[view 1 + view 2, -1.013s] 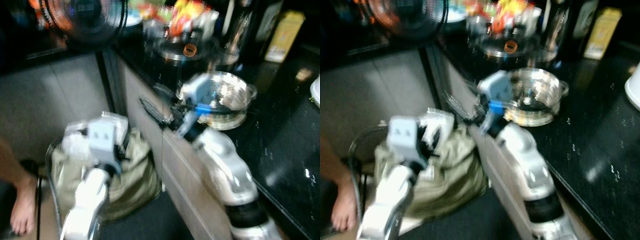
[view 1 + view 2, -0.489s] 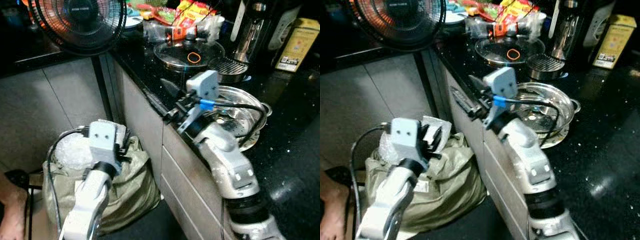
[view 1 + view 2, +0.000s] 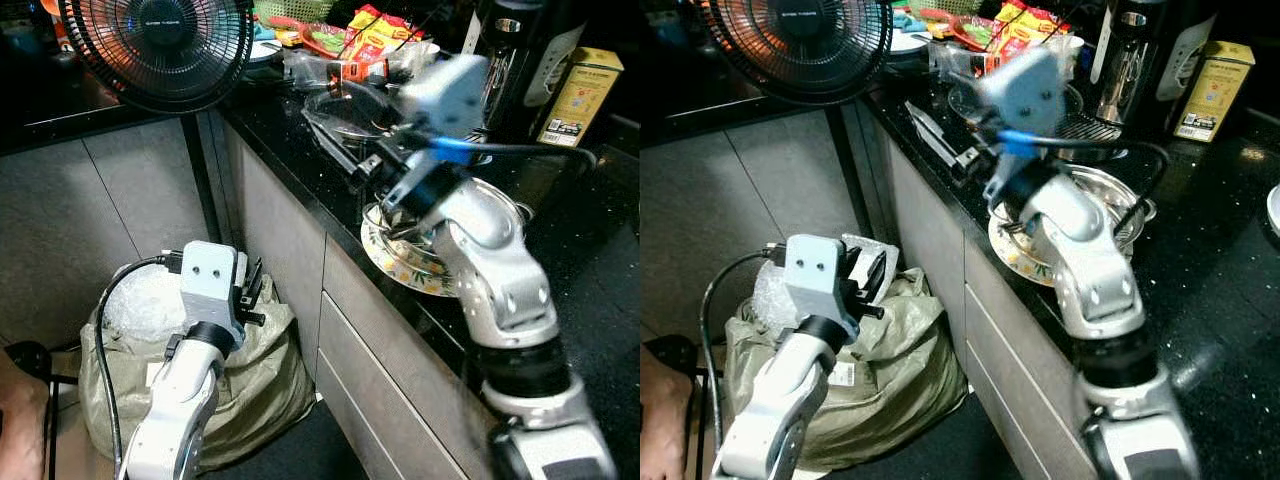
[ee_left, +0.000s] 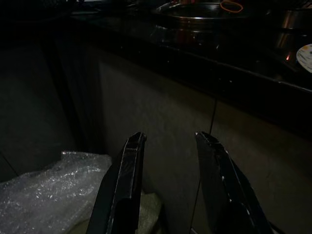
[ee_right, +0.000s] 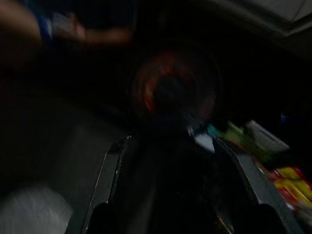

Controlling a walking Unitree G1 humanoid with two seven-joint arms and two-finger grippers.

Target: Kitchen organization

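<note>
My right gripper (image 3: 928, 122) is raised over the front edge of the black counter (image 3: 590, 250), open with nothing between its fingers; in the right wrist view (image 5: 170, 142) it faces the blurred fan. Behind the right arm a steel pot (image 3: 1122, 198) sits on a floral plate (image 3: 398, 262) that overhangs the counter edge. A glass lid (image 3: 345, 105) with an orange band lies further back, partly hidden by the arm. My left gripper (image 3: 248, 290) hangs low, open, above a bubble-wrap bundle (image 4: 44, 195) and facing the grey cabinet front (image 4: 161, 112).
A black fan (image 3: 160, 45) stands at the counter's far left end. Snack packets (image 3: 370, 25), a steel flask (image 3: 1125, 50) and a yellow box (image 3: 572, 95) crowd the back. A green sack (image 3: 255, 370) sits on the floor beside the cabinet. A person's foot (image 3: 18, 420) is at the lower left.
My right arm has swung up and back above the counter edge. The view has barely shifted. The left arm has stayed low over the sack.
</note>
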